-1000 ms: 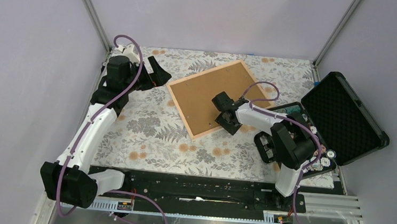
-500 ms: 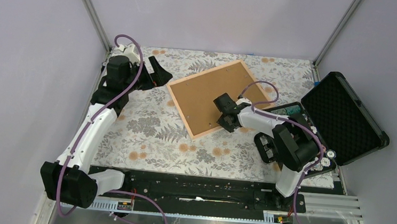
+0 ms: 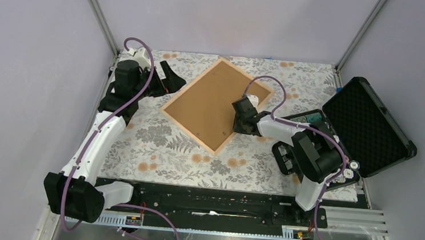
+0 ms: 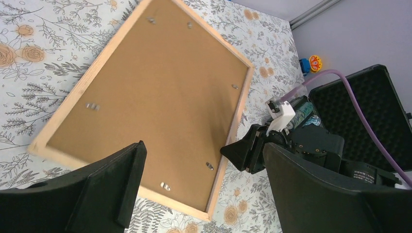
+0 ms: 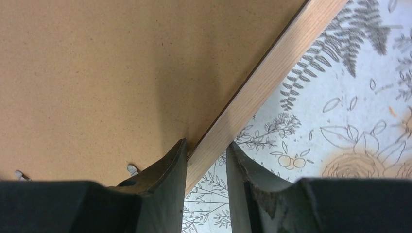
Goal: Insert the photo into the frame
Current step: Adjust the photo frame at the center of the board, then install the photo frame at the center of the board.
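Gripping the frame [image 5: 265, 80] rail, right claw [image 5: 206, 151]; photo [image 5: 97, 73] print side hidden

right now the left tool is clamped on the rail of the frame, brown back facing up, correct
No: it's the right tool clamping the rail of the frame, as the right wrist view shows; the left tool is open. The brown back does face up.

Bright, even light falls from overhead, and shadows on the floral surface [image 3: 156, 144] are faint and soft-edged. In the left wrist view the frame [image 4: 235, 126] smears with motion blur at its corner left of the left pincer [image 4: 203, 145], whose fingers [image 4: 111, 189] show as featureless black. Just ahead of the right pincer [image 5: 206, 145], a soft shadow dims the brown back of the photo [image 5: 97, 73]. The wood grain beside it is crisp.
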Robot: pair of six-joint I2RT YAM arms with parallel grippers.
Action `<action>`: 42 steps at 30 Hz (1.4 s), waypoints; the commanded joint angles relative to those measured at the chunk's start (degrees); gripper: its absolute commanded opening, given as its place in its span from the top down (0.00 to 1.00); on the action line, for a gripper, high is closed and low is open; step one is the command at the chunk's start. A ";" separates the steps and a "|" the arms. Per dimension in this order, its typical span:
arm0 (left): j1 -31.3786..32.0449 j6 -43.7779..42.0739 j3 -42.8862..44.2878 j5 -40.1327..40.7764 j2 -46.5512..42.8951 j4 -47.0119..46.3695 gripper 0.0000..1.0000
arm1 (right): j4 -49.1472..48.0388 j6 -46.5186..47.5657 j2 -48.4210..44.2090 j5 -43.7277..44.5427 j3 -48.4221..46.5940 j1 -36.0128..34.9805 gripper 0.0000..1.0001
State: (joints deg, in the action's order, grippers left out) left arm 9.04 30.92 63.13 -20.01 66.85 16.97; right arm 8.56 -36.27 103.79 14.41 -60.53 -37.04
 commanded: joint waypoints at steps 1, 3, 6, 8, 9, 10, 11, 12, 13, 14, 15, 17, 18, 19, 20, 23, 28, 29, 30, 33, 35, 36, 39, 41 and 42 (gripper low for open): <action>0.45 -0.48 -0.12 0.73 -0.74 -2.82 0.01 | 3.08 17.80 2.63 -4.81 -0.13 0.60 0.97; 0.43 -0.35 0.52 -0.17 -0.45 -2.29 0.01 | 3.39 17.93 3.85 -5.45 -1.71 2.73 0.92; 0.87 -0.35 -0.54 -0.83 -0.46 -3.89 0.01 | 3.40 19.49 4.09 -6.98 -3.80 4.61 0.81; 0.89 -0.57 0.13 -1.44 0.35 -2.98 0.01 | 3.42 21.02 3.53 -7.00 -5.37 4.61 0.68; 0.89 -0.47 0.29 -2.22 0.46 -3.05 0.01 | 3.63 21.48 3.52 -7.16 -6.39 4.63 0.63; 1.00 -0.30 -0.03 -2.53 0.24 -3.62 0.01 | 4.41 21.88 3.46 -8.03 -7.53 4.62 0.59; 1.23 -0.32 -0.55 -2.20 0.01 -4.14 0.01 | 5.70 21.98 3.14 -9.01 -8.93 4.64 0.53; 1.39 -0.52 -0.66 -1.55 0.04 -4.09 0.01 | 6.67 22.00 2.29 -10.10 -9.78 4.69 0.38; 1.33 -0.71 -0.43 -1.27 0.33 -3.53 0.01 | 7.15 21.99 1.26 -11.16 -10.15 4.63 0.16; 1.33 -0.85 0.25 -1.71 0.70 -2.70 0.01 | 7.31 21.84 0.26 -11.72 -10.12 4.62 0.07; 1.26 -0.89 0.62 -2.56 0.85 -2.53 0.01 | 7.35 21.73 -0.83 -12.27 -9.99 4.62 0.05; 1.32 -0.63 -0.10 -3.20 0.50 -3.82 0.01 | 8.28 21.71 -1.79 -13.92 -9.71 4.67 0.05; 1.33 -0.62 -0.38 -2.82 0.48 -3.99 0.01 | 9.63 21.67 -1.76 -15.06 -9.96 4.55 0.06; 1.27 -0.64 -0.15 -2.70 0.85 -3.41 0.01 | 10.77 21.82 -1.65 -16.86 -10.05 4.52 0.07; 1.04 -0.71 0.41 -3.24 1.30 -2.86 0.01 | 11.19 21.79 -1.65 -17.63 -9.67 4.30 0.09; 0.89 0.00 0.00 -5.04 1.23 -4.08 0.01 | 11.18 21.26 -2.13 -16.25 -7.80 2.76 0.11; 0.58 0.39 0.17 -6.04 1.94 -3.78 0.01 | 11.84 20.82 -0.56 -15.79 -8.93 1.11 0.11; 0.62 0.43 0.00 -6.12 1.87 -4.19 0.01 | 12.25 20.46 0.28 -15.46 -9.68 0.88 0.12; 0.60 0.41 -0.10 -5.92 1.99 -4.26 0.01 | 13.36 20.11 1.30 -14.96 -10.68 0.70 0.13; 0.54 0.19 -0.03 -5.59 2.51 -3.87 0.01 | 13.87 19.35 3.44 -14.80 -11.89 -0.11 0.18; 0.60 0.22 -0.09 -5.36 2.12 -4.05 0.01 | 14.10 19.16 4.15 -13.41 -12.29 -0.88 0.20; 0.54 0.14 -0.11 -5.17 2.06 -3.94 0.01 | 14.12 19.09 4.43 -13.21 -12.37 -1.19 0.21; 0.54 0.04 -0.10 -4.99 1.92 -3.96 0.01 | 14.50 18.41 5.54 -11.99 -13.02 -1.92 0.23; 0.55 0.15 -0.07 -5.06 1.88 -3.94 0.01 | 15.17 17.90 6.25 -9.54 -13.76 -2.44 0.24; 0.54 0.16 -0.11 -5.04 1.80 -3.96 0.01 | 15.13 17.68 6.45 -8.79 -13.81 -2.50 0.24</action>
State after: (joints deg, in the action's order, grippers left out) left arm 9.89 31.14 62.83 -24.16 69.21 16.14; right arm 22.26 -17.06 109.08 1.48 -71.31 -38.17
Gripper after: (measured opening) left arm 0.988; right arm 0.766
